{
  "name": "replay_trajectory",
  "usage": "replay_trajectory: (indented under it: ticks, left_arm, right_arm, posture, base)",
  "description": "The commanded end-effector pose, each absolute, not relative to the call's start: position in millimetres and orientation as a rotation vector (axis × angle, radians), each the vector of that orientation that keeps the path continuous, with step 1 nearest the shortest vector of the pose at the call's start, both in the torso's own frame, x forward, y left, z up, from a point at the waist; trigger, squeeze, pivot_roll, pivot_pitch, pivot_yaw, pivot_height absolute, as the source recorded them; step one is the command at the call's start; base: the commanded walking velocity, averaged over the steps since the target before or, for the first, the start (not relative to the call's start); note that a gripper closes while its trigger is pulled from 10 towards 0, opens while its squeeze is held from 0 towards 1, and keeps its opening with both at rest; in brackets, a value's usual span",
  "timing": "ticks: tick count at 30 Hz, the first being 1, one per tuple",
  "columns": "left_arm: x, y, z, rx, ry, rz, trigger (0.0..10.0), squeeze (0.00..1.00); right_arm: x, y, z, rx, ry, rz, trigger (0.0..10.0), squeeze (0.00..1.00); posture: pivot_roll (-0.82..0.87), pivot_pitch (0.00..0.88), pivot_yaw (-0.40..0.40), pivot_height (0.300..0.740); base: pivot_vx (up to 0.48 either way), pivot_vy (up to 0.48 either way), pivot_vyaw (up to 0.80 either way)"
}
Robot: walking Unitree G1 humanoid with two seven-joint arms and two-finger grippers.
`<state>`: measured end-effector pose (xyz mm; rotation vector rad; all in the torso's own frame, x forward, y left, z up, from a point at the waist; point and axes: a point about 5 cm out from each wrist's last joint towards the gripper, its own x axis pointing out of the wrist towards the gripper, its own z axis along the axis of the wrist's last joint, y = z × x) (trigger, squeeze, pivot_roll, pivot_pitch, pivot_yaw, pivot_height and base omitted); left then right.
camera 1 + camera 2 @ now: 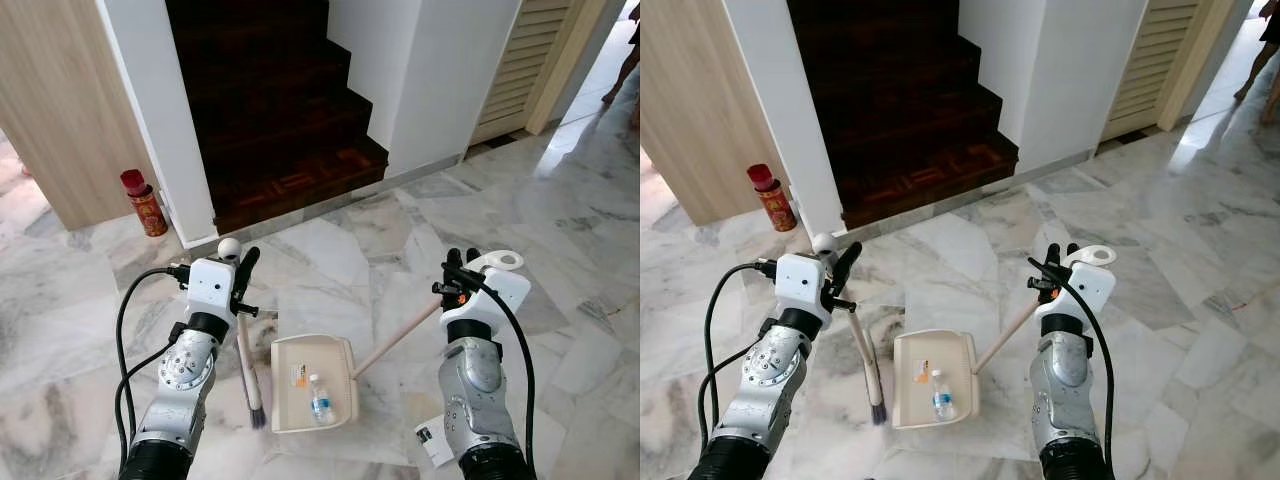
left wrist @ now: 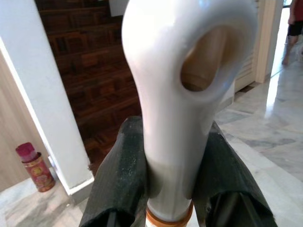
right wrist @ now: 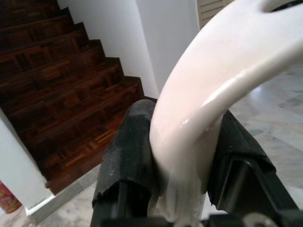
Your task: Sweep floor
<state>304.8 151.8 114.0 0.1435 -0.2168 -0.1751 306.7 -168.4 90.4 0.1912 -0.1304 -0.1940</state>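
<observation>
My left gripper [image 1: 243,272] is shut on the white handle of a broom [image 1: 246,350], whose dark bristles [image 1: 257,412] rest on the marble floor. In the left wrist view the handle's looped end [image 2: 189,71] stands between the black fingers [image 2: 120,179]. My right gripper [image 1: 462,262] is shut on the white curved handle [image 3: 222,71] of a cream dustpan [image 1: 312,385] lying on the floor between my arms. A small plastic bottle [image 1: 320,400] and a scrap of orange-marked paper [image 1: 299,375] lie inside the pan.
A dark wooden staircase [image 1: 275,110] rises straight ahead between white walls. A red can [image 1: 146,204] stands by a wooden panel at the left. A louvred door [image 1: 525,60] is at the right, with a person's leg [image 1: 625,70] beyond. A white tag [image 1: 433,443] lies by my right arm.
</observation>
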Motion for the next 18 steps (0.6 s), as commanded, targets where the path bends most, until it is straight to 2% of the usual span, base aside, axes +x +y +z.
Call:
replay_trajectory:
  ticks: [1,18]
  left_arm:
    - [308.3,150.6,126.9,0.158,-0.268,-0.178,10.0,0.0]
    - [307.9,151.3,127.1,0.154,-0.267,-0.172,10.0,0.0]
  right_arm:
    - [310.9,-165.4,103.6,0.217,-0.185,-0.181,10.0,0.0]
    - [310.3,-162.2,101.1,0.231,-0.166,-0.171,10.0,0.0]
  posture:
    - [0.02,0.0,-0.023,0.74]
    - [0.03,0.0,-0.026,0.74]
  base:
    - [0.0,0.0,0.0]
    - [0.0,0.014,0.0]
